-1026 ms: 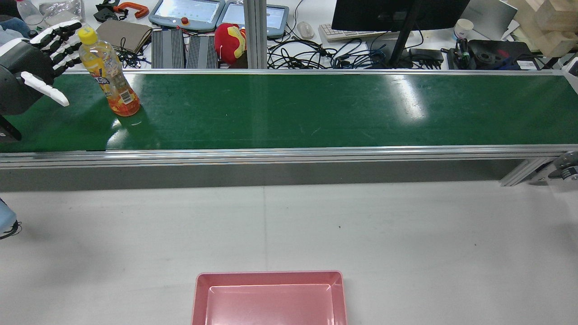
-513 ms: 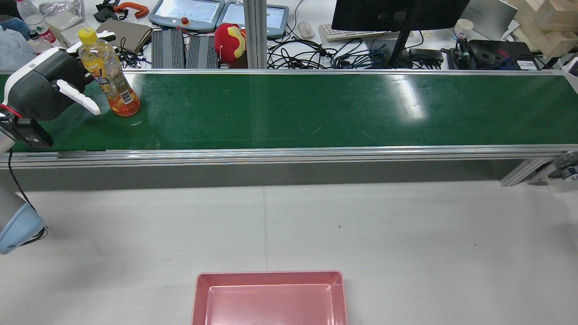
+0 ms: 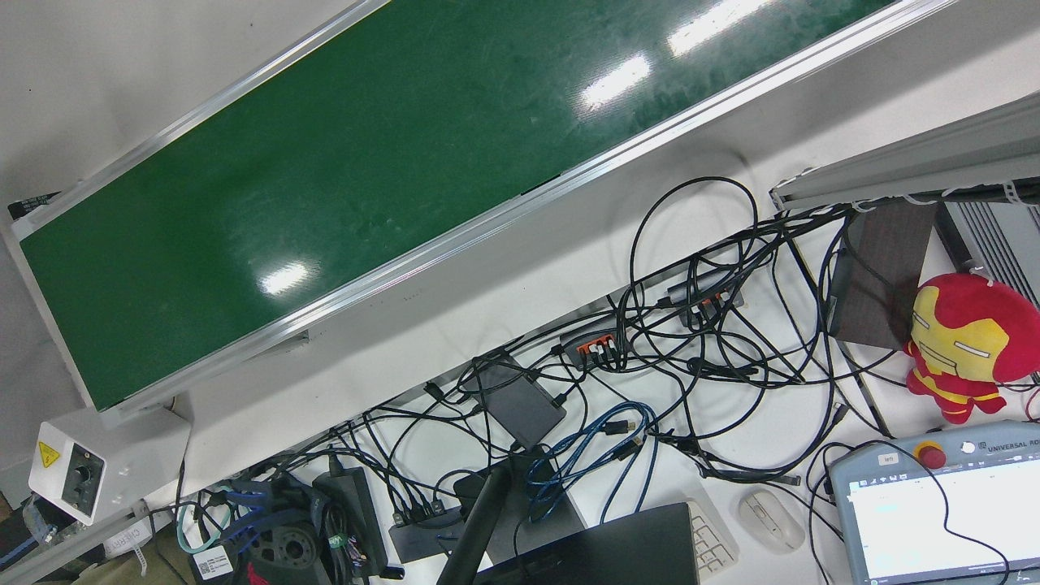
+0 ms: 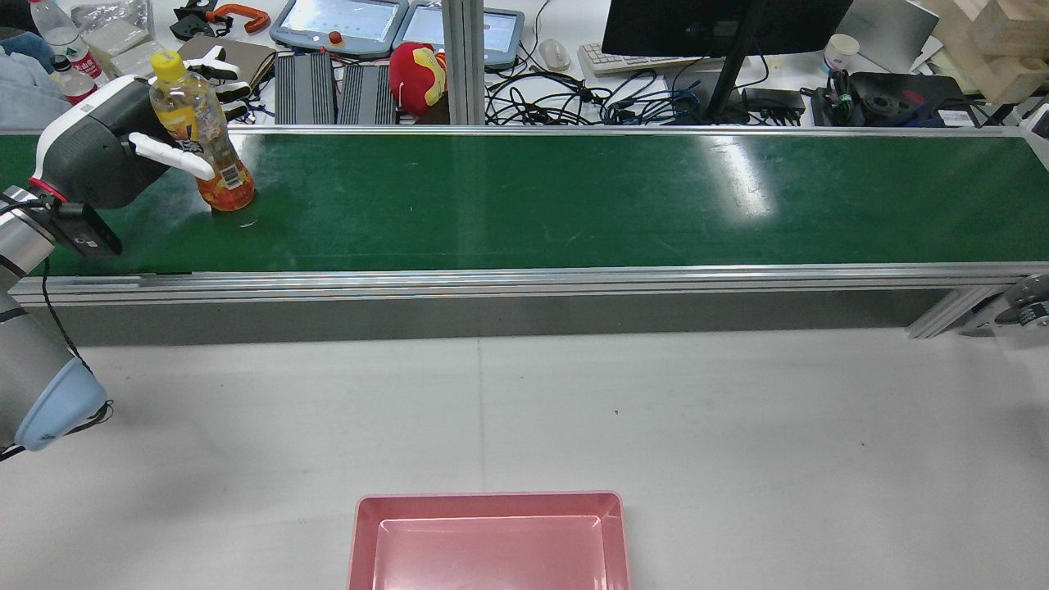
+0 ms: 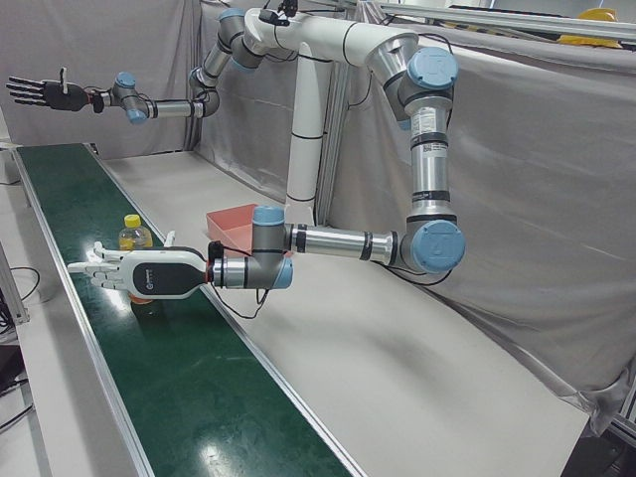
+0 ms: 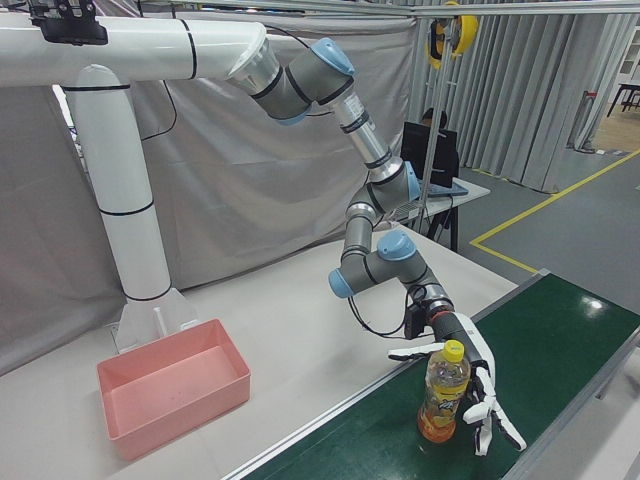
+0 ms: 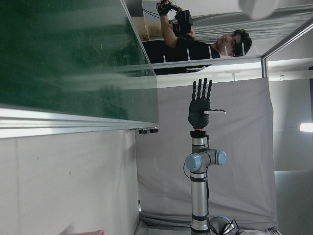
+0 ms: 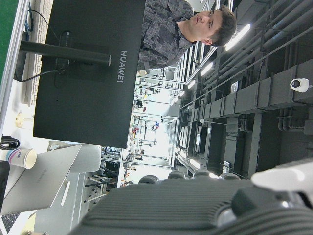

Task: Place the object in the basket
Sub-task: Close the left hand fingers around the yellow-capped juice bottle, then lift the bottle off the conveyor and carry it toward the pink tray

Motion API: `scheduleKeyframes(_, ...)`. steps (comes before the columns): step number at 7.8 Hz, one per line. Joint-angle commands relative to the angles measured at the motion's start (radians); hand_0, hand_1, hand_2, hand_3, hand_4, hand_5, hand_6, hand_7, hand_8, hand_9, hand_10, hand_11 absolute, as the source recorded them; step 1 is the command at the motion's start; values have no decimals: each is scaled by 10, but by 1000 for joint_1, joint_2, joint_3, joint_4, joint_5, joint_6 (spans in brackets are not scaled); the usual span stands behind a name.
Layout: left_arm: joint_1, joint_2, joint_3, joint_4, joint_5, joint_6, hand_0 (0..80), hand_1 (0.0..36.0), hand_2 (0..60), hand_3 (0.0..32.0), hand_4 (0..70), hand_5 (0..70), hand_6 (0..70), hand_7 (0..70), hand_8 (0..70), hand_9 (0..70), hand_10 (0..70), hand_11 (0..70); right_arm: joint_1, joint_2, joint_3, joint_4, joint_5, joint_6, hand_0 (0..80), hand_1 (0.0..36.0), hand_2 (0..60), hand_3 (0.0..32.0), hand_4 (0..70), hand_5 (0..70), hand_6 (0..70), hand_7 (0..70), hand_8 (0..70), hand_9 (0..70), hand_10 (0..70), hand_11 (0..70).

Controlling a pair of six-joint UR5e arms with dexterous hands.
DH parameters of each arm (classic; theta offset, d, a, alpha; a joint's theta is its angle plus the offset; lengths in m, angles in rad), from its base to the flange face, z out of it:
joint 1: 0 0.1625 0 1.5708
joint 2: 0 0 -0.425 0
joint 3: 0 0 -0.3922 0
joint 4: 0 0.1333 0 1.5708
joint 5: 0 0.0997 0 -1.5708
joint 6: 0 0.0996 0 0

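Note:
A clear bottle of orange drink [image 4: 201, 131] with a yellow cap stands upright at the left end of the green conveyor belt [image 4: 574, 197]. It also shows in the right-front view [image 6: 443, 395] and the left-front view [image 5: 132, 238]. My left hand [image 4: 98, 160] is open around it, thumb in front and fingers behind, not closed on it [image 6: 475, 390]. The pink basket [image 4: 488, 496] lies empty at the near edge of the white table. My right hand [image 5: 45, 92] is open, raised high and far from the belt.
An aluminium rail [image 4: 524, 279] borders the belt on the table side. Behind the belt a desk holds cables, a monitor, teach pendants and a red and yellow plush toy [image 4: 418, 75]. White tabletop [image 4: 656, 410] lies between belt and basket.
My left hand has moved right along the belt up to the bottle; its fingers now pass behind the bottle and its thumb in front. The bottle stays upright in place.

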Motion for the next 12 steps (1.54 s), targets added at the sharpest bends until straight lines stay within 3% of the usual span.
scheduleKeyframes(1, 5, -77, -3, 108, 4, -1, 490, 360, 600, 0, 671, 700, 217, 274, 405, 530, 447, 642, 0, 0, 1, 0, -1, 0, 0, 0, 0, 0, 0, 0, 0, 0, 0, 0, 0, 0)
scheduleKeyframes(2, 4, -75, -4, 117, 4, -1, 579, 360, 600, 0, 700, 700, 545, 586, 700, 700, 614, 700, 0, 0, 1, 0, 0, 0, 0, 0, 0, 0, 0, 0, 0, 0, 0, 0, 0, 0)
scheduleKeyframes(3, 4, -77, -7, 117, 7, -2, 685, 360, 600, 0, 700, 700, 700, 700, 700, 700, 693, 700, 0, 0, 1, 0, -1, 0, 0, 0, 0, 0, 0, 0, 0, 0, 0, 0, 0, 0)
scheduleKeyframes(5, 11, -75, -103, 168, 10, 1, 793, 360, 600, 0, 700, 700, 700, 700, 700, 700, 700, 700, 0, 0, 2, 0, -1, 0, 0, 0, 0, 0, 0, 0, 0, 0, 0, 0, 0, 0)
scheduleKeyframes(6, 60, -75, -183, 213, 9, 2, 797, 360, 600, 0, 700, 700, 700, 700, 700, 700, 527, 700, 0, 0, 2, 0, -1, 0, 0, 0, 0, 0, 0, 0, 0, 0, 0, 0, 0, 0)
scheduleKeyframes(7, 113, -75, -241, 235, 10, 2, 797, 360, 600, 0, 700, 700, 700, 700, 700, 700, 529, 700, 0, 0, 2, 0, -1, 0, 0, 0, 0, 0, 0, 0, 0, 0, 0, 0, 0, 0)
scheduleKeyframes(8, 169, -75, -300, 264, 10, 5, 730, 360, 600, 0, 700, 700, 700, 700, 700, 700, 510, 700, 0, 0, 2, 0, -1, 0, 0, 0, 0, 0, 0, 0, 0, 0, 0, 0, 0, 0)
scheduleKeyframes(9, 247, -74, -358, 310, 10, 13, 724, 360, 600, 0, 700, 700, 700, 700, 700, 700, 470, 678, 0, 0, 1, 0, -1, 0, 0, 0, 0, 0, 0, 0, 0, 0, 0, 0, 0, 0)
scheduleKeyframes(10, 316, -74, -366, 311, 10, 11, 734, 360, 600, 0, 700, 700, 700, 700, 700, 700, 462, 666, 0, 0, 1, 0, -1, 0, 0, 0, 0, 0, 0, 0, 0, 0, 0, 0, 0, 0)
scheduleKeyframes(11, 397, -74, -381, 323, 10, 14, 688, 360, 600, 0, 700, 700, 700, 700, 700, 700, 445, 641, 0, 0, 2, 0, -1, 0, 0, 0, 0, 0, 0, 0, 0, 0, 0, 0, 0, 0)
scheduleKeyframes(12, 497, -74, -383, 340, 10, 25, 736, 360, 600, 0, 700, 700, 681, 700, 700, 700, 435, 629, 0, 0, 1, 0, -1, 2, 0, 0, 0, 0, 0, 0, 0, 0, 0, 0, 0, 0)
